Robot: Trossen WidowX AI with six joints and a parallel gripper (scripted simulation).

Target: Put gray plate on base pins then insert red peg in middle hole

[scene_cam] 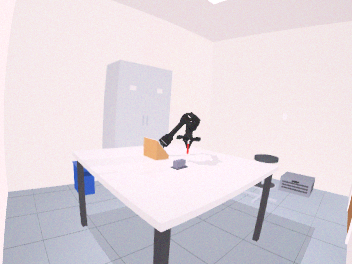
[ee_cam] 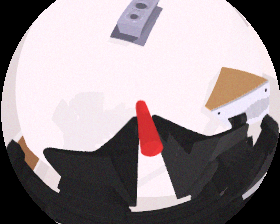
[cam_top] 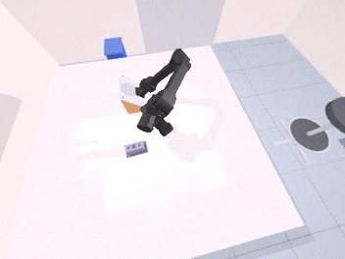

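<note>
You are looking at a white table with dark legs, standing on a gray tiled floor. Near its middle lies the gray plate, flat on its base, three small holes in a row along its top; the base itself is too small to make out apart from it. Farther back, toward the arm's mount, a tan wedge-shaped block sits directly on the surface, well apart from the plate. The wrist view shows the same two items, plate and wedge.

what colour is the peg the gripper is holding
Red. The peg shows best in the wrist view, pinched in the gripper.
</note>
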